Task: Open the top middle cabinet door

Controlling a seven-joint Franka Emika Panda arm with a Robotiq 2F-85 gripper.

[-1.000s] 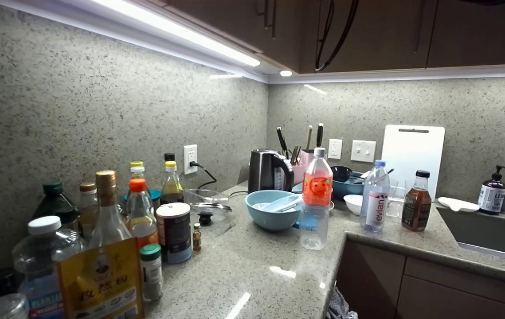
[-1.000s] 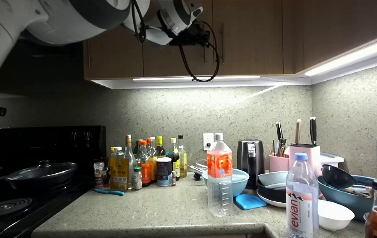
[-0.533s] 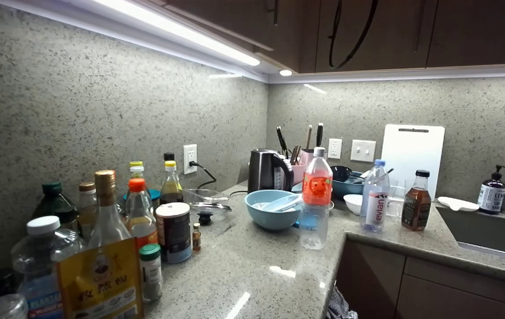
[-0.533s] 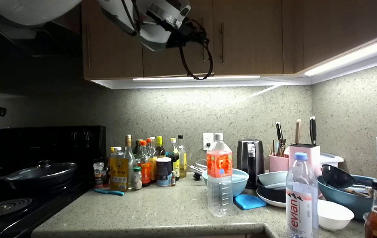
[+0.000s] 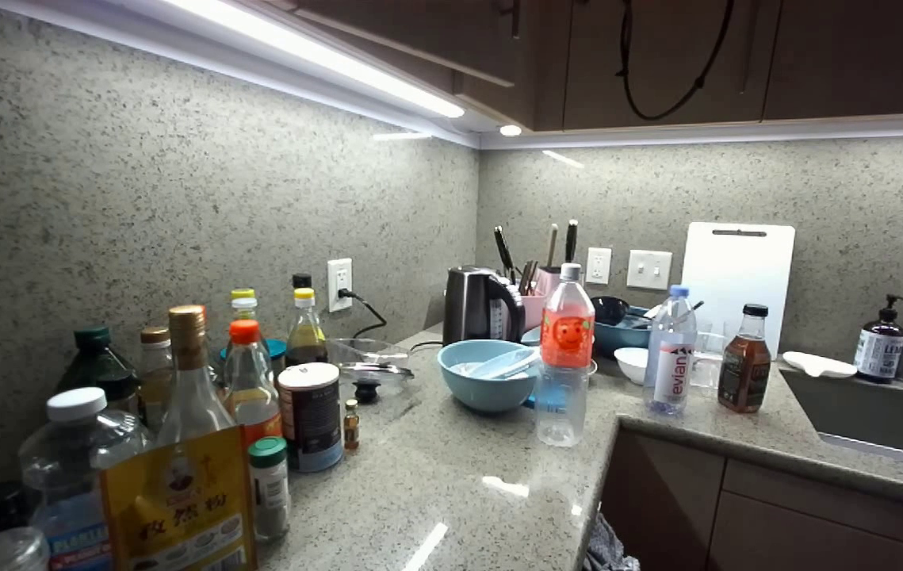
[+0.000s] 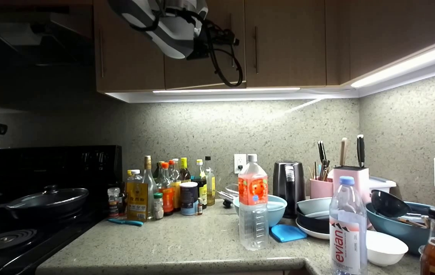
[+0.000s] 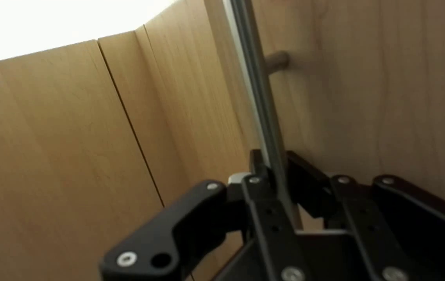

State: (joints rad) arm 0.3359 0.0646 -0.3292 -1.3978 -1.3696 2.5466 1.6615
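Note:
The top middle cabinet door (image 6: 202, 72) is light tan wood and flat. It stands slightly ajar, its lower corner out from the cabinet box, as an exterior view (image 5: 419, 36) also shows. Its slim vertical bar handle (image 6: 230, 23) is near its free edge; it also shows in an exterior view (image 5: 515, 20). In the wrist view the handle (image 7: 259, 89) runs down between the fingers of my gripper (image 7: 274, 164), which is closed around it, in front of the door face (image 7: 363, 97). The fingertips are hidden in both exterior views by the wrist, cables or frame edge.
A neighbouring door (image 6: 286, 49) with its own handle (image 6: 256, 49) adjoins on the right. My wrist cable (image 6: 236, 78) hangs in a loop. Below, the counter (image 6: 156, 244) holds bottles, an orange-labelled bottle (image 6: 253, 191), a bowl and a kettle (image 6: 289, 187).
The middle door has swung outward from nearly closed to slightly ajar. Its handle and my gripper have moved out with it. The arm and hanging cable have shifted.

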